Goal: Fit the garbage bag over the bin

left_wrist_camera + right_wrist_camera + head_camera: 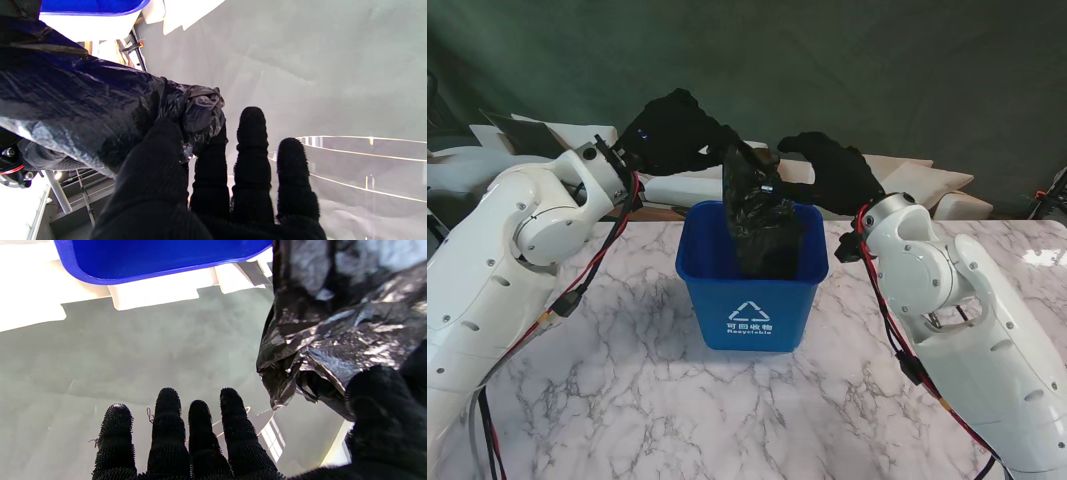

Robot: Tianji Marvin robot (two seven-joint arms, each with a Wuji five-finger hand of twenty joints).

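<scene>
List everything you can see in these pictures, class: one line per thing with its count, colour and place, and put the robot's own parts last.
Bin: one, blue with a white recycling mark, centre of the table.
Garbage bag: one, black, bunched, hanging into the bin from the left hand.
Table: one, white marble with grey veins, under the bin.
Backdrop: one, dark green, behind the table.
Left hand: one, black glove, pinching the bag's top edge.
Right hand: one, black glove, open at the bag's other side.
Arms: two, white, rising from the near corners.

Bag (762, 215) hangs into bin (749, 305) on table (627, 400) centre
</scene>
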